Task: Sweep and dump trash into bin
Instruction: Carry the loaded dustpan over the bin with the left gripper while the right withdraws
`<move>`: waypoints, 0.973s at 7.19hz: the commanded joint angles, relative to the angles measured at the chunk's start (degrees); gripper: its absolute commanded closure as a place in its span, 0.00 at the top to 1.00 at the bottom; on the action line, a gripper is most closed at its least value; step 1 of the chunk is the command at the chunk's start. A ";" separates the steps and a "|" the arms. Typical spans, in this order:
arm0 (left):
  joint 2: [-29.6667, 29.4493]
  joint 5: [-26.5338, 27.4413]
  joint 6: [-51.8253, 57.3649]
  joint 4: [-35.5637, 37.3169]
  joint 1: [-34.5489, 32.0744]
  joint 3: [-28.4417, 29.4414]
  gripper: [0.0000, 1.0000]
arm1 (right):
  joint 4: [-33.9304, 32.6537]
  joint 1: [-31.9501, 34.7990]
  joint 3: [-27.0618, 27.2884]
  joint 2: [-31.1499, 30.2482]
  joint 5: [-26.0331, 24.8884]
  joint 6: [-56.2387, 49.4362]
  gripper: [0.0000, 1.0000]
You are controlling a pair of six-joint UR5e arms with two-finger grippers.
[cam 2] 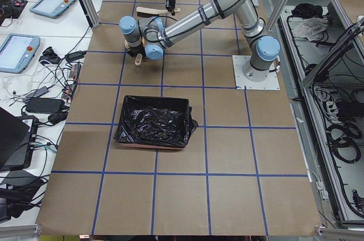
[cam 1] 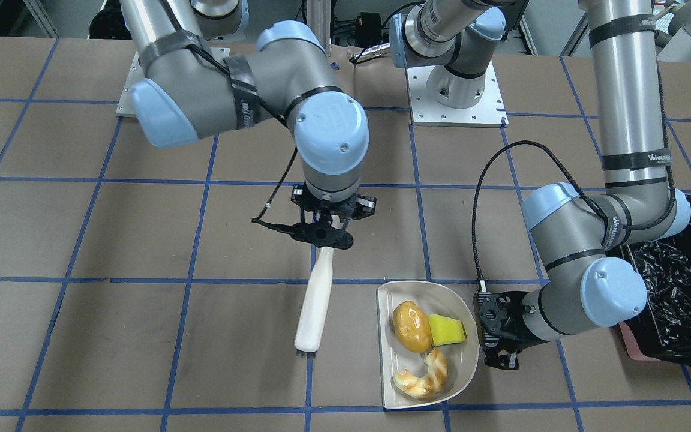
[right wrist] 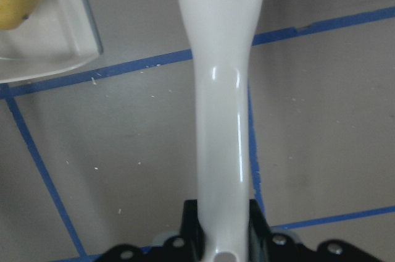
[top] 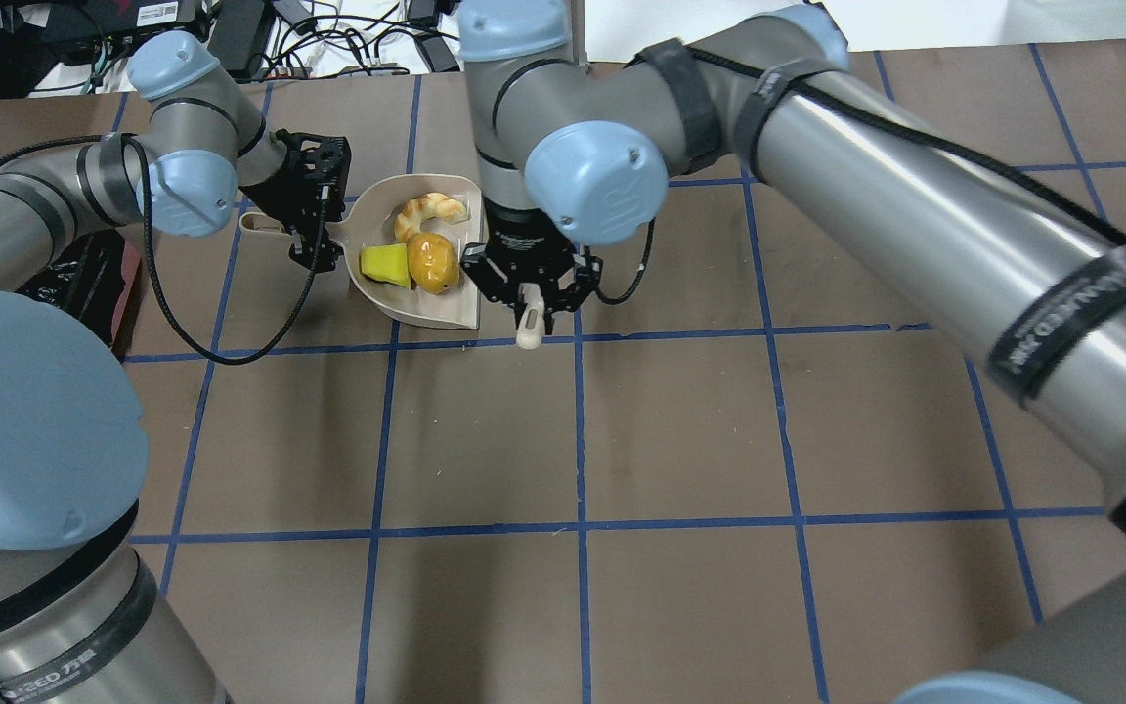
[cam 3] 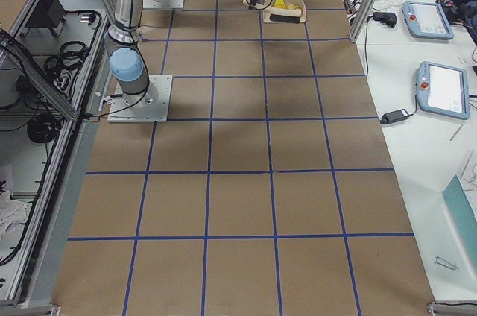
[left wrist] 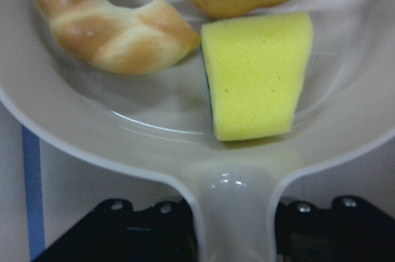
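Note:
The beige dustpan [cam 1: 417,294] lies flat on the table and holds all three pieces of trash: the potato-like lump [cam 1: 411,327], the yellow sponge wedge [cam 1: 446,330] and the croissant [cam 1: 423,375]. My left gripper [cam 1: 498,333] is shut on the dustpan's handle, which the left wrist view shows between its fingers [left wrist: 234,225]. My right gripper [cam 1: 321,231] is shut on the handle of the white brush [cam 1: 315,300]. The brush hangs bristles-down above the table beside the pan's open edge. The bin [cam 1: 681,288], pink with a black bag, stands beyond my left arm.
The two arm base plates [cam 1: 456,111] are at the robot's side of the table. A black cable [cam 1: 477,204] loops up from my left wrist. The bin also shows whole in the exterior left view [cam 2: 153,121]. Blue tape lines grid the brown table.

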 commanded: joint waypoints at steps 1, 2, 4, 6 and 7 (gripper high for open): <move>1.03 -5.39 -0.02 -2.91 1.91 0.00 0.00 | 1.26 -11.88 10.41 -10.02 -3.17 -11.89 0.00; 1.21 -5.77 0.07 -3.28 2.35 0.00 0.00 | 1.26 -18.04 13.59 -12.75 -3.98 -18.75 0.00; 1.91 -7.52 0.07 -3.37 3.93 0.08 0.00 | 1.00 -25.37 15.46 -14.27 -7.67 -30.01 0.00; 4.27 -8.15 0.15 -7.04 7.26 1.39 0.00 | 0.73 -33.52 16.25 -14.10 -8.55 -41.07 0.00; 5.68 -8.84 0.68 -9.76 9.11 2.19 0.00 | -0.05 -36.96 18.52 -14.18 -9.08 -45.67 0.00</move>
